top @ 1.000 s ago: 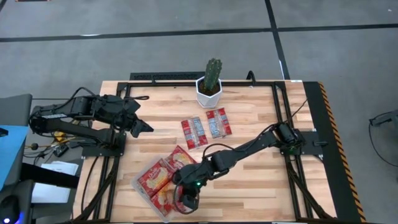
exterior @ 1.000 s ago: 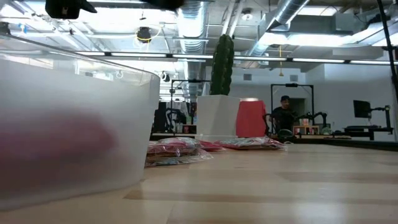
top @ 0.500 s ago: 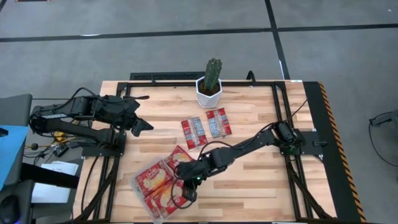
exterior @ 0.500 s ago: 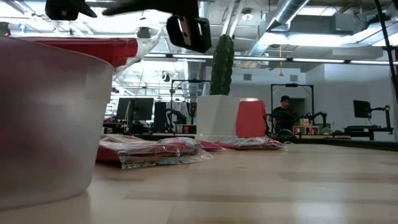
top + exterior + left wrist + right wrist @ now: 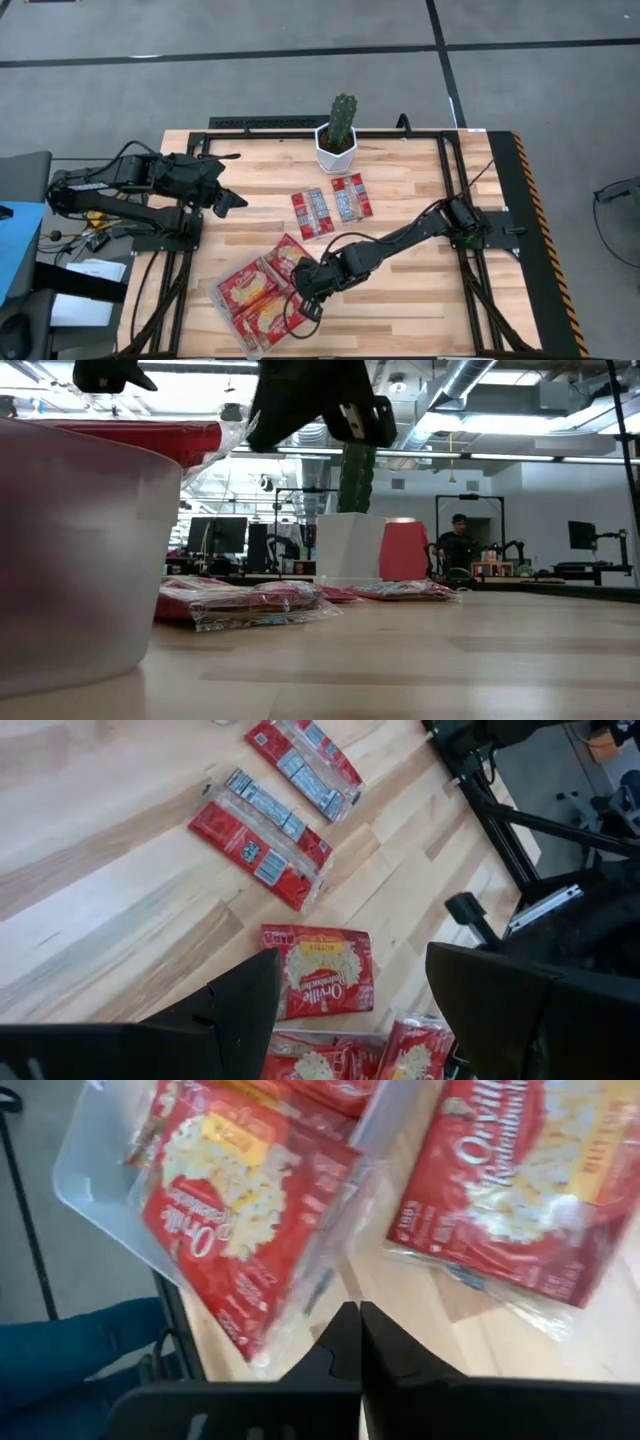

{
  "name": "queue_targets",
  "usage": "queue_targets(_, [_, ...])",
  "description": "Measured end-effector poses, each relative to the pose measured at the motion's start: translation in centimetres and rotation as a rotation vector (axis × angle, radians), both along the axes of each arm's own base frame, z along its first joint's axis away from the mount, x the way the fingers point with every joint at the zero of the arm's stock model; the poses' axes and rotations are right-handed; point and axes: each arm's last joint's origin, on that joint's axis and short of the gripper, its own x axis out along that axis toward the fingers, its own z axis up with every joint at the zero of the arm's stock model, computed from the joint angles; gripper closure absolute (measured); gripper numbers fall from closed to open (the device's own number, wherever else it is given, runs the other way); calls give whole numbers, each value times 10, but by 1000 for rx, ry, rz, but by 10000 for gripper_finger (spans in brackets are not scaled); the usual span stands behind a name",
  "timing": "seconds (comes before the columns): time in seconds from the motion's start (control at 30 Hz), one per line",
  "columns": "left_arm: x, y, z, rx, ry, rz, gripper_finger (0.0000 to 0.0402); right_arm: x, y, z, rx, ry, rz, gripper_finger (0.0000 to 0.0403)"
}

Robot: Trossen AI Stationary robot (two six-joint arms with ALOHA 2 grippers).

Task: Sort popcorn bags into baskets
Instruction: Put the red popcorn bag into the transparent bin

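Right gripper (image 5: pixel 308 296) pinched shut, empty, above clear tray (image 5: pixel 226 303) of popcorn bags (image 5: pixel 262 312). Left gripper (image 5: pixel 226 200) part open, apparently idle, well apart.

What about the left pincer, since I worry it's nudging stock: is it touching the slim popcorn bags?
Apart. The high view shows bare wood between the left pincer and the slim popcorn bags.

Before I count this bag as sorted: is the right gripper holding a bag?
No. In the right wrist view the right gripper is shut on nothing, with one bag lying in the tray beyond it.
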Motion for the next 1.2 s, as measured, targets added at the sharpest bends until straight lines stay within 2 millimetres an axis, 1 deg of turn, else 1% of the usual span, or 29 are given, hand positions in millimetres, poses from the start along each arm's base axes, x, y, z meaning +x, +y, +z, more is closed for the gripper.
queue_targets(0.07, [0,0,0,-3,2,2,162,1,3,-2,4,-10,3,390])
queue_targets(0.13, [2,0,-1,-3,5,2,162,7,6,-8,19,-34,-5,378])
queue_targets(0.23, [5,0,-2,-12,17,8,162,9,5,-16,22,-16,-14,367])
queue_targets(0.3, [6,0,-3,-16,21,5,162,15,7,-20,39,-51,-15,368])
queue_targets(0.4, [8,-1,-4,-27,31,-8,162,16,9,-26,49,-44,-3,380])
queue_targets(0.43, [9,-1,-4,-27,34,-10,162,21,10,-27,69,-78,1,384])
queue_targets(0.53, [10,-1,-5,-27,36,-10,162,23,11,-26,81,-100,25,392])
queue_targets(0.67, [10,-1,-5,-26,36,-9,162,27,13,-21,116,-160,69,386])
queue_targets(0.8, [10,-1,-5,-26,38,-9,162,26,12,-23,72,-152,58,377])
queue_targets(0.93, [10,-1,-5,-24,40,-8,162,15,6,-14,-17,-102,-5,391])
queue_targets(1.0, [10,-1,-5,-19,40,-1,162,12,5,-14,-45,-70,-11,396])
queue_targets(1.07, [10,-1,-5,-15,40,6,162,8,6,-19,-60,-32,-5,394])
queue_targets(1.2, [10,-1,-5,-13,40,7,162,11,14,-22,-39,-68,1,379])
